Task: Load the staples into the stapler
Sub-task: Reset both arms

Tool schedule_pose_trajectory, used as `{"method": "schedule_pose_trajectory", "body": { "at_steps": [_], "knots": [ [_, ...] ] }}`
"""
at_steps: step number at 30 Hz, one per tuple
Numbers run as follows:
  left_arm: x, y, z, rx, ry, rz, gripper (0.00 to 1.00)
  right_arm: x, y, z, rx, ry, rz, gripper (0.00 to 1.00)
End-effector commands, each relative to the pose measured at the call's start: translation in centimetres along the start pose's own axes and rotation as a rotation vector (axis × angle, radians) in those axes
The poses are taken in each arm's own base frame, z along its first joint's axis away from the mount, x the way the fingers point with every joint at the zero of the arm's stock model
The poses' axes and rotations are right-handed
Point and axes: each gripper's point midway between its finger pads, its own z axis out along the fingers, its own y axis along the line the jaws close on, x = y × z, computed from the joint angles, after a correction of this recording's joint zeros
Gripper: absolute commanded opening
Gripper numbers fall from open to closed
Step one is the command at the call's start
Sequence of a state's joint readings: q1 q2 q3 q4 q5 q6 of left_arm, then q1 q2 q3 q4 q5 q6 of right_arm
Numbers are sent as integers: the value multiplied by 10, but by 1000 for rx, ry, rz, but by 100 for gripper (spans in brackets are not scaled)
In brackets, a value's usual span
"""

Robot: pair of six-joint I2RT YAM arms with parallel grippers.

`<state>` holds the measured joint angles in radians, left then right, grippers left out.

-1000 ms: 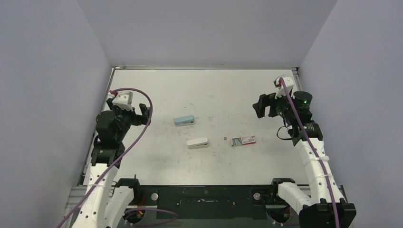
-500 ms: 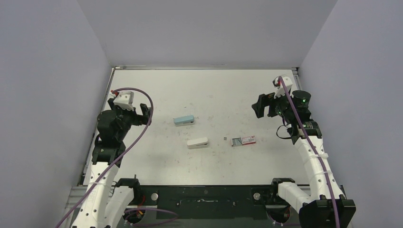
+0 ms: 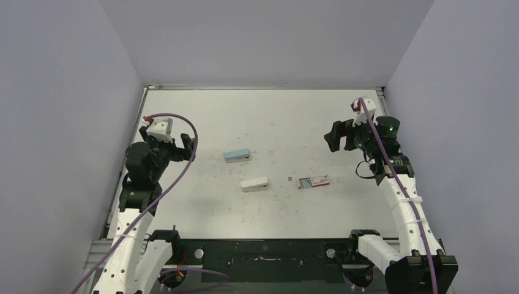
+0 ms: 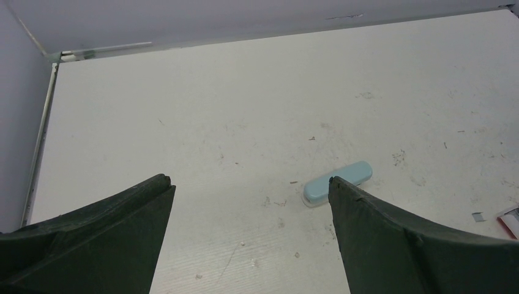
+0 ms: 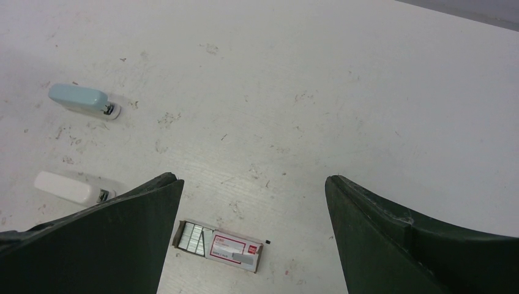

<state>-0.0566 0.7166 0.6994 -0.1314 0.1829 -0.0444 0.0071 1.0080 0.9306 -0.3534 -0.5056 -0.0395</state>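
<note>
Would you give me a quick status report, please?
Left gripper, right gripper open, empty. Staples in opened box near white stapler, untouched. Nothing blocking.

Silvery metal staples, red-and-white cardboard box, smooth plastic blue stapler, scuffed matt table

A: What's the table carrying right now?
B: White top, scuffed and speckled, is carrying four things. A pale blue stapler is lying mid-table; a white stapler is lying apart from it, closer to the near edge.
A: And the staples?
B: A red-and-white box is lying flat right of the white stapler. Its left end is standing open, showing them as silvery strips. A tiny grey bit is sitting loose between box and white stapler, touching neither.
</note>
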Motion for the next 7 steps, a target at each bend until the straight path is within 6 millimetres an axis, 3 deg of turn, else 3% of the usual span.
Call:
{"method": "schedule_pose_trajectory", "body": {
  "at_steps": [1,7],
  "knots": [
    [-18,5,-1,-26,-71,11,96,-32,0,-6,4,-80,-26,90],
    [-21,7,-3,-34,-80,15,97,-40,-11,-12,46,-91,-25,90]
  ]
}}
